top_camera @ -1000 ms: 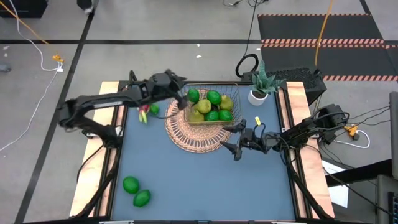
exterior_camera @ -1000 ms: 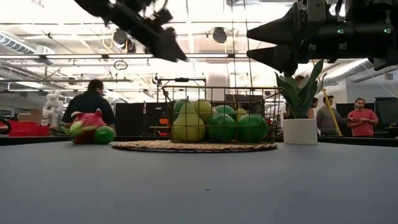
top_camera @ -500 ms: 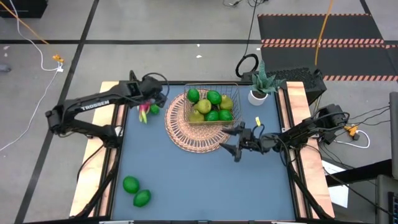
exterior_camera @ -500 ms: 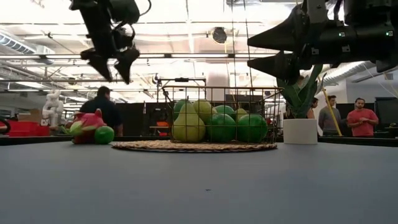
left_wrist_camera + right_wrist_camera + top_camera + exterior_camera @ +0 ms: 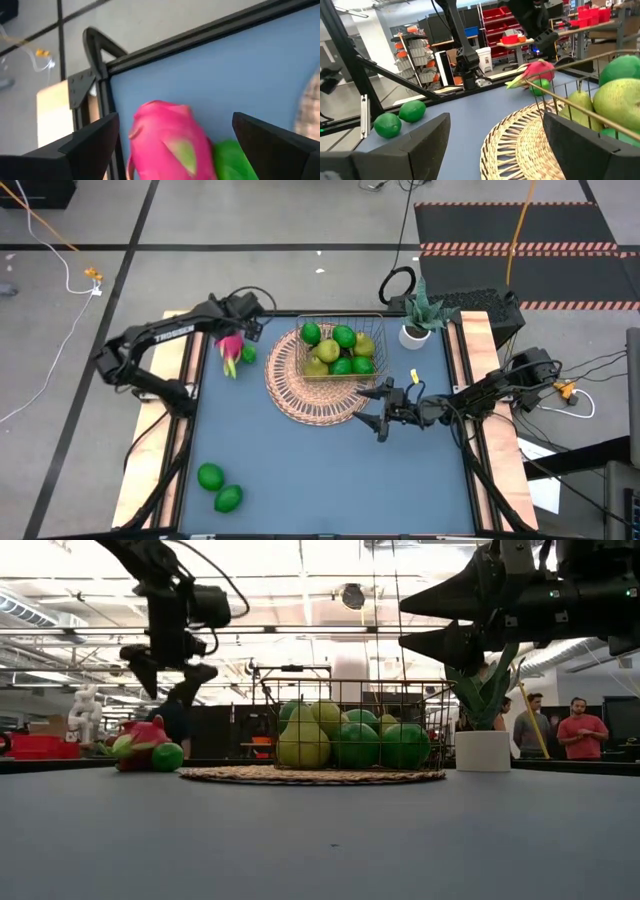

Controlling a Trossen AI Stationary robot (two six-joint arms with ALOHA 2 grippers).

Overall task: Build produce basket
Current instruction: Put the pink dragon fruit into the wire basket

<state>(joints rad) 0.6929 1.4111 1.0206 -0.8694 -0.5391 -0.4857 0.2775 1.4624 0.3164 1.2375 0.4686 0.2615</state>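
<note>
The copper wire basket (image 5: 378,340) stands on a round woven mat (image 5: 300,398) and holds several limes (image 5: 343,336) and pears (image 5: 328,351). The pink dragon fruit (image 5: 229,350) lies on the table at the far left, with one lime (image 5: 248,354) against it. Two more limes (image 5: 210,476) lie at the near left. No grape bunch shows. My left gripper (image 5: 245,330) is open and hangs above the dragon fruit (image 5: 167,137), clear of it in the low view (image 5: 165,682). My right gripper (image 5: 378,408) is open and empty, raised beside the mat's near right.
A green plant in a white pot (image 5: 415,332) stands at the far right, just beyond the basket. A small yellow piece (image 5: 413,374) lies right of the mat. People stand in the room behind the table (image 5: 583,728). The table's near middle is bare blue surface.
My left gripper has gone from beside the basket toward the table's left edge. It has turned its fingers downward and come lower over the dragon fruit. It has stayed open. The fruits have not moved.
</note>
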